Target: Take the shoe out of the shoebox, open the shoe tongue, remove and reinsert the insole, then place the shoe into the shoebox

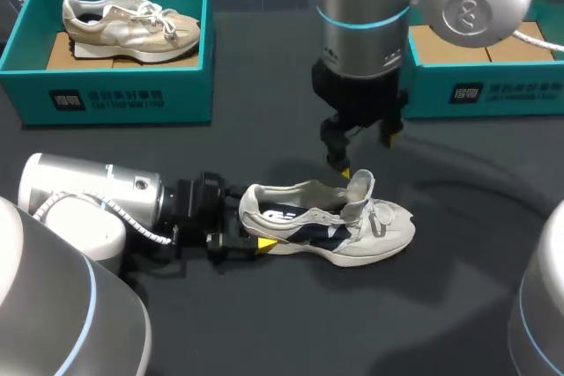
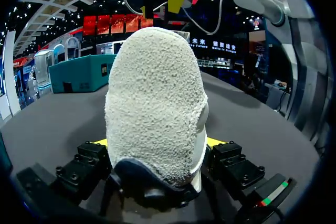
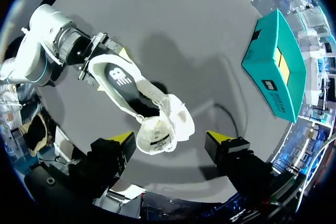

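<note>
A white and navy shoe [image 1: 352, 233] lies on its sole in the middle of the dark table, toe to the right. Its dark insole [image 1: 286, 215] shows inside the opening, and also in the right wrist view [image 3: 119, 77]. My left gripper [image 1: 256, 239] lies low on the table behind the shoe, one yellow-tipped finger against each side of the heel [image 2: 155, 103]. My right gripper [image 1: 363, 154] hangs open just above the raised tongue [image 1: 359, 185]. In the right wrist view the tongue [image 3: 157, 129] stands between its spread fingers [image 3: 122, 137] without touching them.
A teal shoebox [image 1: 106, 94] at the back left holds a beige shoe [image 1: 132, 24]. A second teal box [image 1: 485, 90] stands at the back right, behind my right arm. Bare dark table lies in front of and to the right of the shoe.
</note>
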